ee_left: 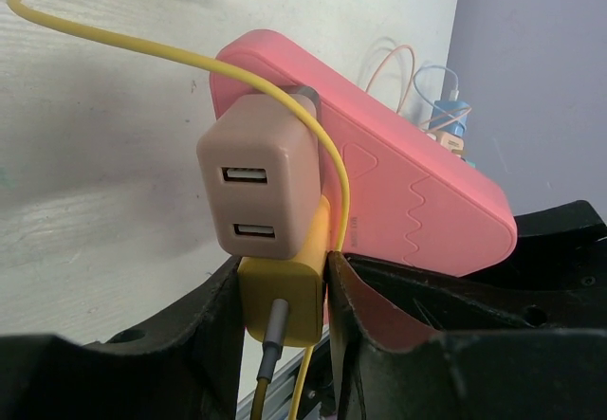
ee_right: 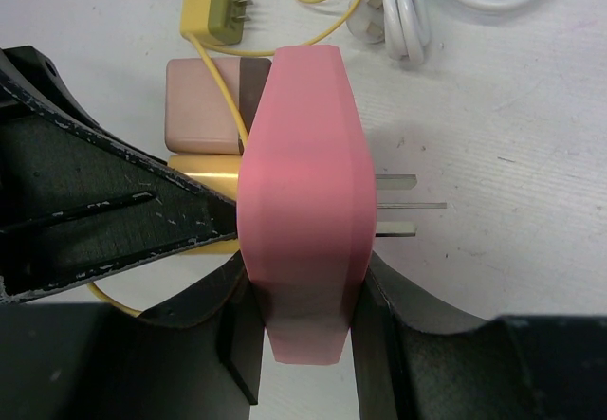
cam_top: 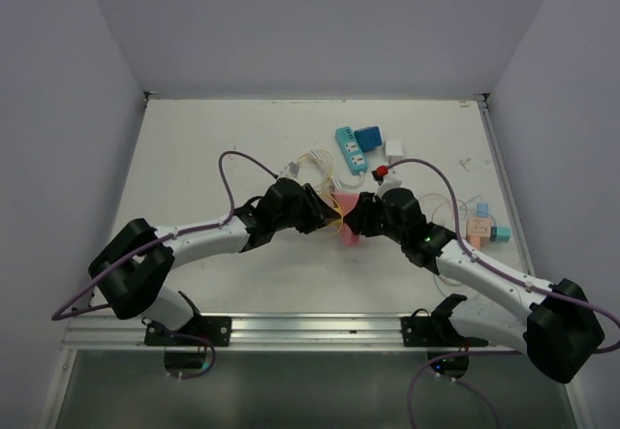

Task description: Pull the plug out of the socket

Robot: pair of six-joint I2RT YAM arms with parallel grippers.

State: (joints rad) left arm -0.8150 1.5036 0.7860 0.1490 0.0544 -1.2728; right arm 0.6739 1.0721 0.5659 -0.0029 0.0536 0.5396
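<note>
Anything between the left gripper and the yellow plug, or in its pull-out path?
Yes, the yellow cable. The left gripper is clamped on the yellow plug, which is seated in the pink socket held by the right gripper. A beige USB charger sits right beside the plug, with a yellow cable draped over it. The cable crosses at the plug, by the gripper's finger.

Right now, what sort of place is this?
Likely a robotics lab bench: left arm and right arm mounted at a white table, gripping a pink socket and yellow plug, teal power strip behind.

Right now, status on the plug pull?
Left gripper shut on yellow plug. Right gripper shut on pink socket. Plug looks seated. Beige charger plugged alongside, yellow cable draped over it.
</note>
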